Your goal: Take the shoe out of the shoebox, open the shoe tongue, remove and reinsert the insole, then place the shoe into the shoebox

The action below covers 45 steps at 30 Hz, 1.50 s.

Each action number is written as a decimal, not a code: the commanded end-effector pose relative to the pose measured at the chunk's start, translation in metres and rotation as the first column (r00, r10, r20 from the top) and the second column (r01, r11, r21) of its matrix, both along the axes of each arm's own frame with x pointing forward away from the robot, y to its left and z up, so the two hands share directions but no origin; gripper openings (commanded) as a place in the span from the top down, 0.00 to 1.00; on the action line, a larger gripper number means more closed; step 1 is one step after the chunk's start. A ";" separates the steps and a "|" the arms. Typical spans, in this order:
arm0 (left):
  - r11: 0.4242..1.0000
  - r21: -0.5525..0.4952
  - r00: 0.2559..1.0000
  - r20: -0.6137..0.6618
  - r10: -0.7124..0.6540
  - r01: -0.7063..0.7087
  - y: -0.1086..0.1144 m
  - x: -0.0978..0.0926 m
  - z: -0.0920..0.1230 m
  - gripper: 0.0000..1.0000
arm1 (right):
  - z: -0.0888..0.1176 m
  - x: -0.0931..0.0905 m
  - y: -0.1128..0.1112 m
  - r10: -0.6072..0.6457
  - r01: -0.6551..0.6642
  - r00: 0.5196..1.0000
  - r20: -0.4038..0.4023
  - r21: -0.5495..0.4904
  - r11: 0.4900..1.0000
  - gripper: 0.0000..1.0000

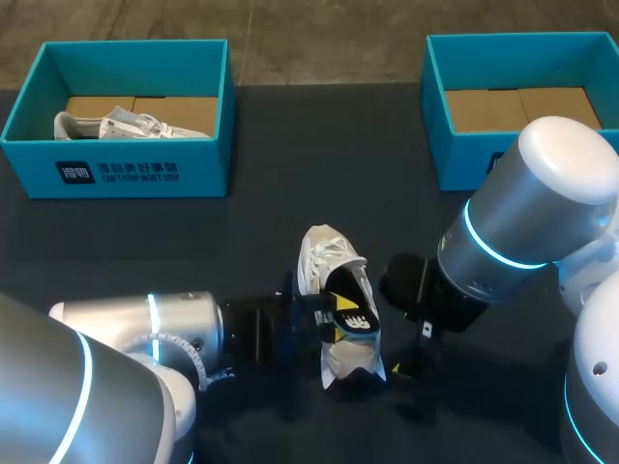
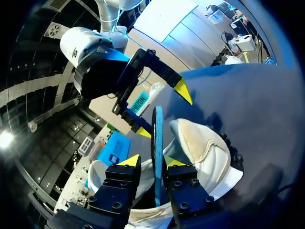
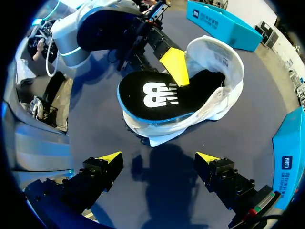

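The left tool (image 2: 153,163) is partly open around the insole (image 2: 157,136): in the left wrist view its two yellow fingertips (image 2: 131,160) are on either side of the thin blue-edged sheet, and the sheet stands on edge between them. The right wrist view shows the insole's black top face, which carries a large white logo (image 3: 161,94), with one yellow fingertip of the left tool lying across it. One end of the insole sits inside the shoe (image 3: 217,59) and the other end sticks out of the opening.

The shoe is a white sneaker resting on the dark desk (image 1: 193,256), about midway between the two arms and outside both boxes.

The right tool (image 3: 159,157) hangs open just beside the shoe. Its yellow tips are wide apart with only bare desk between them, and it touches nothing.

At the desk's far edge stand two teal shoeboxes, well apart from the sneaker. The left shoebox (image 1: 126,174) has dark print on its front wall and holds a second white shoe (image 1: 126,126) on a cardboard floor. The right shoebox (image 1: 462,145) shows only its cardboard floor.
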State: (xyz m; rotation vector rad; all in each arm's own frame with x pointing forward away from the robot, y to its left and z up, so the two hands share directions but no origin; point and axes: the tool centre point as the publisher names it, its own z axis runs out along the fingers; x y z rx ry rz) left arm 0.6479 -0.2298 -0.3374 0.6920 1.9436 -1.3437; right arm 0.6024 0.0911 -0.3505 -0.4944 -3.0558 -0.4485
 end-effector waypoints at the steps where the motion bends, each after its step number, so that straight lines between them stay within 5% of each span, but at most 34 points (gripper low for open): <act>1: 1.000 0.001 1.000 0.004 0.001 -0.001 0.001 -0.008 0.004 0.70 | 0.000 -0.001 -0.001 0.000 0.000 1.000 0.000 0.003 1.000 0.00; 11: 1.000 0.001 0.999 0.031 -0.026 0.026 -0.004 -0.022 0.014 0.77 | 0.000 -0.001 -0.001 0.000 0.000 1.000 0.000 0.003 1.000 0.00; 14: 1.000 0.003 0.999 0.033 -0.028 0.028 -0.006 -0.021 0.014 1.00 | 0.000 -0.001 -0.001 0.000 0.000 1.000 0.000 0.003 1.000 0.00; 41: 0.999 0.046 1.000 0.018 0.017 -0.018 0.003 0.006 -0.013 1.00 | 0.000 -0.001 -0.001 0.000 0.000 1.000 0.000 0.003 1.000 0.00; 45: 0.999 0.036 1.000 0.013 0.005 -0.006 0.004 0.001 -0.008 0.70 | 0.000 -0.001 -0.001 0.000 0.000 1.000 0.000 0.003 1.000 0.00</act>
